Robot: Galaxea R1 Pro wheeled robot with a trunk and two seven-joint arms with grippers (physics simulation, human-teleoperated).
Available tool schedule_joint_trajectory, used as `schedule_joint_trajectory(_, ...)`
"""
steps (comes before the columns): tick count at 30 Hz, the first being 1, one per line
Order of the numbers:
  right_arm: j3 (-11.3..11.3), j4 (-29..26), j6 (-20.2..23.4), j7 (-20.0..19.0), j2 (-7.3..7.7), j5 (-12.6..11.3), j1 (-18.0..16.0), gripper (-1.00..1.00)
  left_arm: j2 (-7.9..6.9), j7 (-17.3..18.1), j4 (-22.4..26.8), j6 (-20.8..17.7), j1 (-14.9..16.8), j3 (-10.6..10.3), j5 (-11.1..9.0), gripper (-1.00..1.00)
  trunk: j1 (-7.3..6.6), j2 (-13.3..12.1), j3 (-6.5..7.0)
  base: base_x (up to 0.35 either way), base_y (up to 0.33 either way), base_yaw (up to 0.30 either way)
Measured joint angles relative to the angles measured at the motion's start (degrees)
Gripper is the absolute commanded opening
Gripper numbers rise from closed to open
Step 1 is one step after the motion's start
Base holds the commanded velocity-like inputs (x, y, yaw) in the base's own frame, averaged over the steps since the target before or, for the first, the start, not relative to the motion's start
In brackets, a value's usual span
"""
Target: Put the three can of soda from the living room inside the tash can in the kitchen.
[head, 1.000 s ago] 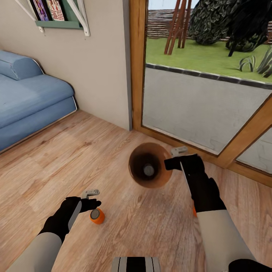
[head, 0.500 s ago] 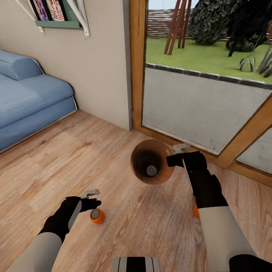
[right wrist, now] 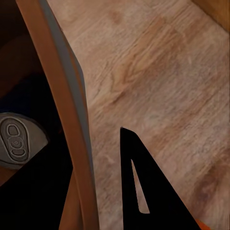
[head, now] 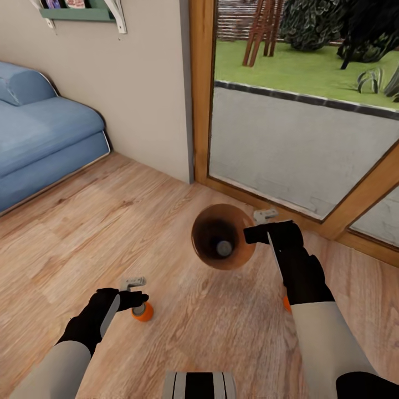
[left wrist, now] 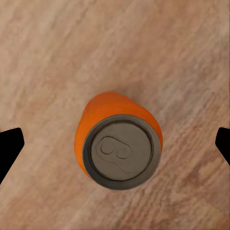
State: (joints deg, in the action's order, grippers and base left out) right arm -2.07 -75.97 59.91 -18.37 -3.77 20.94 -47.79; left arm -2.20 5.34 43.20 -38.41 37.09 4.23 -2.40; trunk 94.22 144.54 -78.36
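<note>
My right gripper [head: 261, 224] is shut on the rim of the trash can [head: 203, 250], holding it just above the wood floor with its tan inside facing up. The dark blue soda can with a pale top [head: 224, 248] lies at its bottom; the right wrist view shows that can [right wrist: 18, 138] behind the rim [right wrist: 67, 110]. An orange soda can [head: 143, 312] stands on the floor under my left gripper [head: 134, 292], which is open. In the left wrist view the orange can [left wrist: 120, 143] sits centred between the fingertips [left wrist: 9, 148]. A second orange can [head: 286, 303] peeks out behind my right forearm.
The blue sofa [head: 39, 138] stands at the left against the wall. Wooden-framed glass garden doors [head: 288, 127] rise just beyond the trash can. Bare wood floor [head: 111, 221] stretches between the sofa and my arms.
The camera has tipped, so the whole picture slid up a little. My right gripper raised the trash can slightly. The left gripper now overlaps the orange can.
</note>
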Motion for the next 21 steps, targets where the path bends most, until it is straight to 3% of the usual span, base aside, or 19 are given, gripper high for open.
schedule_joint_trajectory(14, -0.3, 0.0, 0.0, 0.0, -0.09, -0.1, 0.1, -1.0, 0.0, 0.0, 0.1, 0.0, 0.0, 0.0, 0.1, 1.0, 0.36, 0.2, -3.1, 0.0, 0.0, 0.0)
schedule_joint_trajectory(21, -0.3, 0.0, 0.0, 0.0, -0.09, -0.1, 0.1, -1.0, 0.0, 0.0, 0.1, 0.0, 0.0, 0.0, 0.0, 1.0, 0.35, 0.2, -3.11, 0.0, 0.0, 0.0)
